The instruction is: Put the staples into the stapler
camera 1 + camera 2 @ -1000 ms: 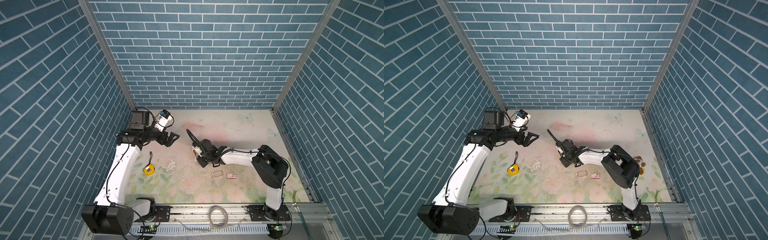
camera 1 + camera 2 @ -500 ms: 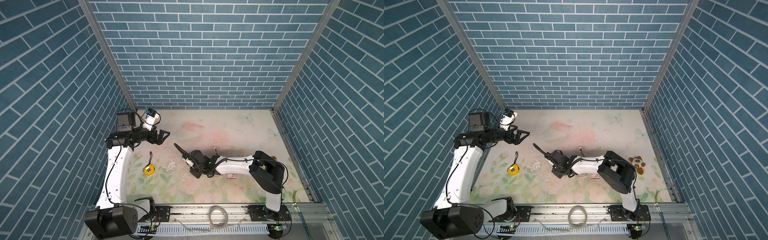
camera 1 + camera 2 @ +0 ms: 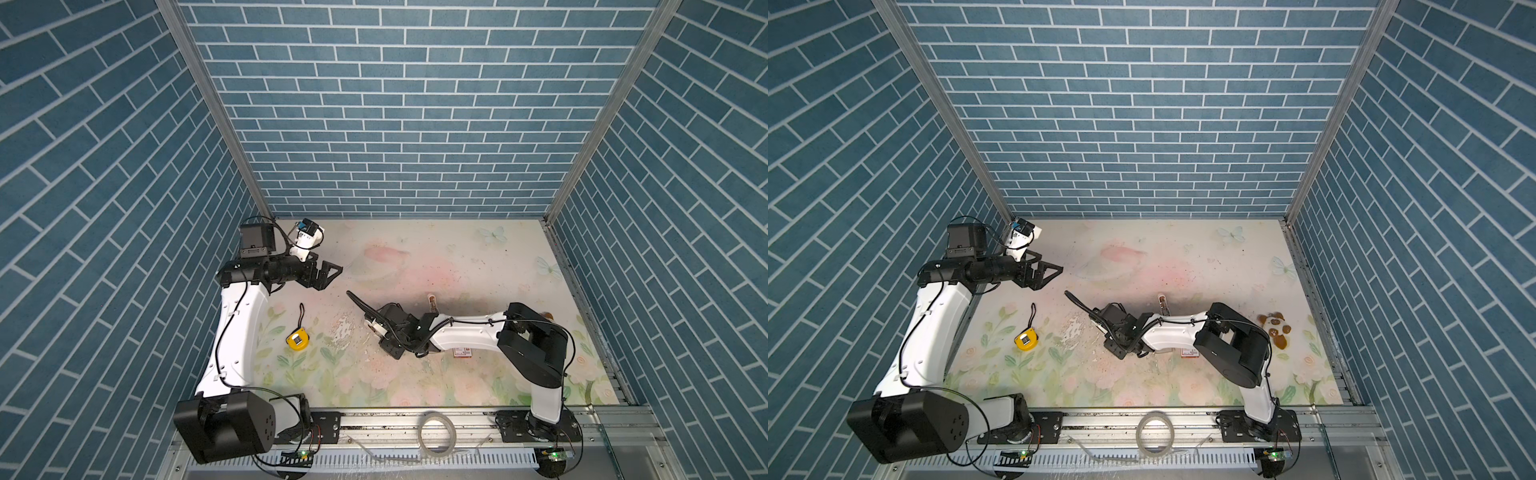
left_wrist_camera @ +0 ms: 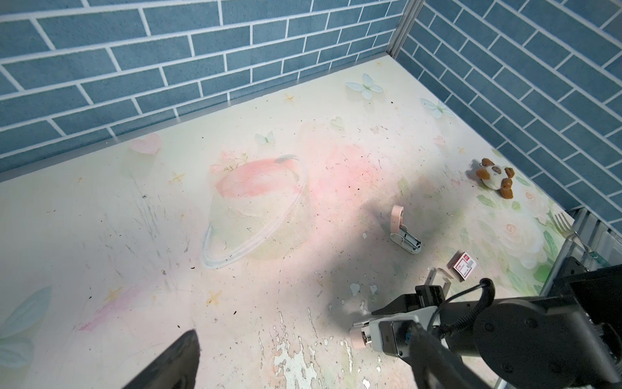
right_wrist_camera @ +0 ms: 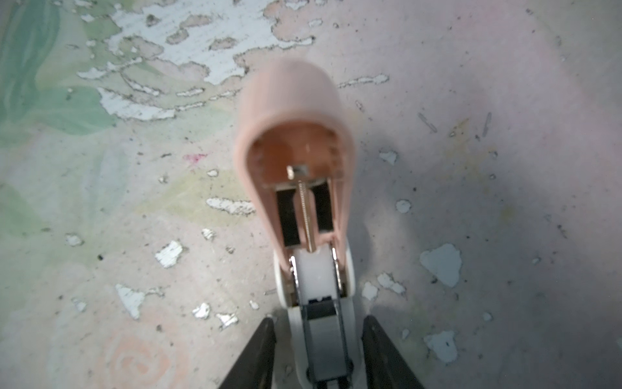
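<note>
In the right wrist view a stapler (image 5: 313, 235) with a white base lies on the table, its pink lid swung up. My right gripper (image 5: 318, 320) is open, its fingers (image 5: 259, 353) flanking the base with a sliver of gap each side. A grey strip fills the stapler's channel; I cannot tell whether it is the staples. In both top views this gripper (image 3: 380, 336) (image 3: 1106, 332) is low at mid-table. A second, similar stapler (image 4: 404, 232) (image 3: 432, 301) (image 3: 1162, 303) stands open behind the right forearm. My left gripper (image 3: 330, 277) (image 3: 1051, 277) hovers open and empty at the left.
A red-and-white box (image 4: 464, 266) (image 3: 462, 352) and a white tray (image 4: 437, 278) lie beside the right arm. A yellow tape measure (image 3: 297, 338) sits front left, a plush toy (image 3: 1275, 328) and a fork (image 4: 565, 225) at the right. Brick walls enclose three sides.
My right arm moved a little back and slightly left and its jaws widened. The stapler behind its forearm came into view. My left gripper drew back slightly to the left, still open.
</note>
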Tool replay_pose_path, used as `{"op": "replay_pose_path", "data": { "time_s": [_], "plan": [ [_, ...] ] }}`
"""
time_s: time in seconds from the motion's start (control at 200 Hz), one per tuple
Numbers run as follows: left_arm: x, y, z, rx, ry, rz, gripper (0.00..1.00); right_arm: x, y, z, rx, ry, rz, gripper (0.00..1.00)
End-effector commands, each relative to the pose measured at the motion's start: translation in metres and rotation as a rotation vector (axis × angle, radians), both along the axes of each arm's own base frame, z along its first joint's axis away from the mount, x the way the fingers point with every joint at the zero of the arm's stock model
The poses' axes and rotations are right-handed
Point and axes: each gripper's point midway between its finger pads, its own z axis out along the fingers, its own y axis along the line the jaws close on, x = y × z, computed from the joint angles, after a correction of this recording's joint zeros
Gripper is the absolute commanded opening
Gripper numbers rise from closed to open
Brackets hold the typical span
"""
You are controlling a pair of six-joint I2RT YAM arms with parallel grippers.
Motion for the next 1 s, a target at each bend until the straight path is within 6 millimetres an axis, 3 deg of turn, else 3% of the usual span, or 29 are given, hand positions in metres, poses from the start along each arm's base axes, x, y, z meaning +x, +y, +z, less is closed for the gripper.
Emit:
{"op": "replay_pose_path", "data": {
  "time_s": [0.0,0.17,0.395,0.56,0.84,0.995],
  "plan": [
    [-0.004,0.000,-0.009,0.019,0.017,-0.034,0.97,-0.003,-0.011,-0.001,-0.040,-0.012,0.015,0.45],
    [-0.012,-0.001,-0.015,0.057,0.007,-0.078,0.96,-0.005,-0.011,0.014,0.000,-0.014,0.015,0.46],
    [-0.027,0.000,-0.040,0.168,0.055,-0.217,0.94,-0.014,-0.015,0.039,0.069,0.015,0.002,0.46],
    [-0.036,0.003,-0.062,0.281,0.102,-0.334,0.91,-0.018,-0.023,0.056,0.145,0.064,-0.065,0.39],
    [-0.048,-0.025,-0.108,0.486,0.115,-0.584,0.82,-0.010,-0.033,0.058,0.302,0.315,-0.304,0.25],
    [-0.046,-0.038,-0.131,0.529,0.120,-0.671,0.71,-0.004,-0.032,0.053,0.352,0.445,-0.418,0.21]
  ]
}}
